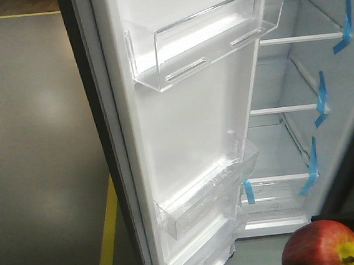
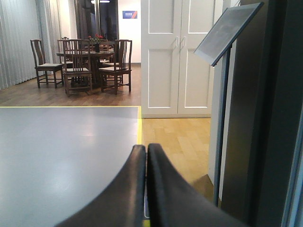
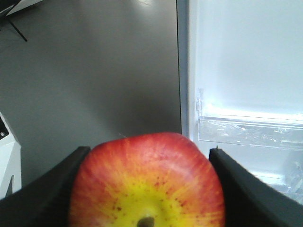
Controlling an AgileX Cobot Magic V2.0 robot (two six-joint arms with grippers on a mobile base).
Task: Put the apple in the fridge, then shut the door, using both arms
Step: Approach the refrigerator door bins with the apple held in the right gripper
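The door (image 1: 189,125) stands wide open, its edge just ahead of my right pincer (image 3: 147,153). The fridge (image 1: 278,141) shelves lie open beyond it. That pincer is clamped on the apple (image 3: 147,184), which sits between both fingers with its lower part cut off. My left pincer (image 2: 146,150) is pressed together, empty, above bare floor (image 2: 61,151).

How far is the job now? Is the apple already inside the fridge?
Done: the right gripper is shut on the apple, and the door stands open. In hand: the apple hangs in front of the open fridge, not yet on a shelf. To do: set it inside, release, close the door. The left gripper is shut, empty.
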